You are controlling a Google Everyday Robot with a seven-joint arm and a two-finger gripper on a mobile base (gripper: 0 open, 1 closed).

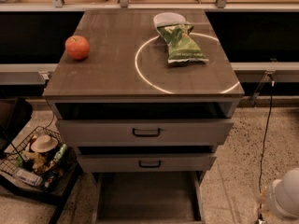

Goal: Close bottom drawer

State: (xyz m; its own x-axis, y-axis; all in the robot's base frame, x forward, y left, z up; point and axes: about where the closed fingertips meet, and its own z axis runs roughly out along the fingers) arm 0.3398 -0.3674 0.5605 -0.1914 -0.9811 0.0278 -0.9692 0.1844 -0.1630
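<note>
The grey-brown cabinet [140, 78] stands in the middle of the camera view. Its bottom drawer [147, 197] is pulled far out towards me as a long shallow tray with nothing in it. The drawer's front and handle are cut off by the lower edge of the view. The middle drawer [147, 163] and the top drawer [145, 132] above it each stand a little way out and show a small black handle. My gripper [284, 200] shows as a white rounded shape at the lower right, to the right of the bottom drawer and apart from it.
On the cabinet top lie a red apple [77, 47], a green chip bag [181, 43] and a white bowl [168, 18]. A wire basket [35, 160] of odds and ends sits on a black frame at the left. A black cable [267, 125] hangs at the right.
</note>
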